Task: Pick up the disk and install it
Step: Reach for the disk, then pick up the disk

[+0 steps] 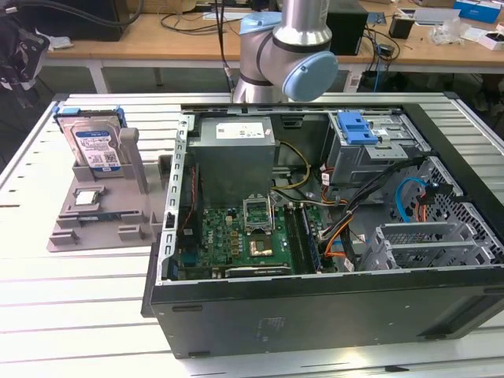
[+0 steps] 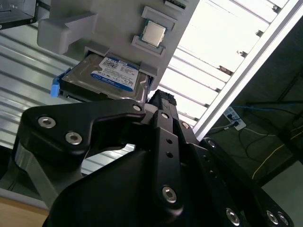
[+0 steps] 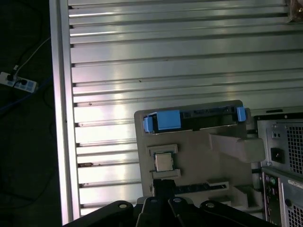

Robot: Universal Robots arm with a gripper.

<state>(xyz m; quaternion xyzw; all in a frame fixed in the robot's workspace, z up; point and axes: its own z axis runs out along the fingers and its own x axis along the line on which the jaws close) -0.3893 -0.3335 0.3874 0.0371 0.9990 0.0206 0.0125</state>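
The disk (image 1: 94, 146) is a silver drive with a white and blue label and blue rails. It stands upright in a grey holder (image 1: 102, 213) on the slatted table, at the exterior view's left. Both wrist views look down on it, label side in the second wrist view (image 2: 106, 75) and top edge with the blue rails in the first wrist view (image 3: 189, 119). My gripper (image 2: 160, 98) (image 3: 164, 187) hangs well above the holder, shut and holding nothing, apart from the disk.
A small square processor chip (image 3: 164, 161) lies in a pocket of the same holder. The open computer case (image 1: 315, 236) lies beside it, with a blue bracket (image 1: 358, 126) on its drive cage. The arm's base (image 1: 291, 47) stands behind the case. The table edge (image 3: 59, 118) is near.
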